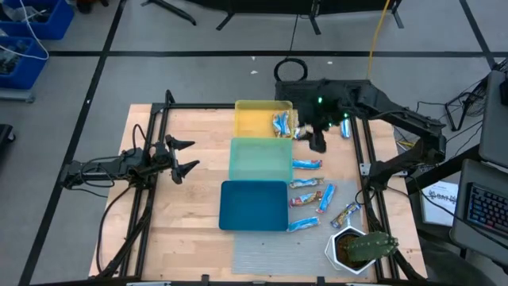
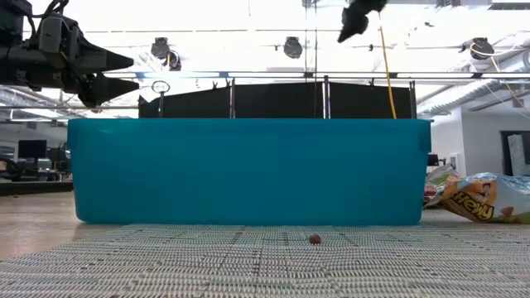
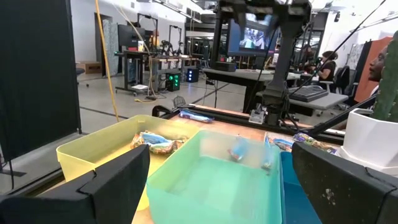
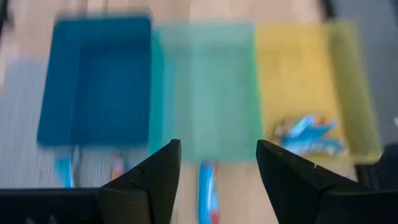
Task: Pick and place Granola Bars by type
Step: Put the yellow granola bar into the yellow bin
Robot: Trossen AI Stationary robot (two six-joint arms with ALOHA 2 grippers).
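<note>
Three trays stand in a row: yellow [image 1: 255, 119], green [image 1: 259, 159] and blue [image 1: 252, 205]. Two or three blue-wrapped granola bars [image 1: 282, 124] lie in the yellow tray's right end, also in the right wrist view [image 4: 308, 135]. Several more bars lie on the table right of the trays, such as one [image 1: 307, 164] beside the green tray and one [image 1: 345, 213] nearer the pot. My right gripper [image 1: 316, 143] hovers open and empty above the table, just right of the yellow tray. My left gripper [image 1: 189, 155] waits open left of the trays.
A white pot with a green plant [image 1: 359, 248] stands at the table's near right corner. A grey mat [image 1: 278, 256] lies in front of the blue tray. Black frame rails [image 1: 367, 171] run along the table's sides. Bare wood lies between my left gripper and the trays.
</note>
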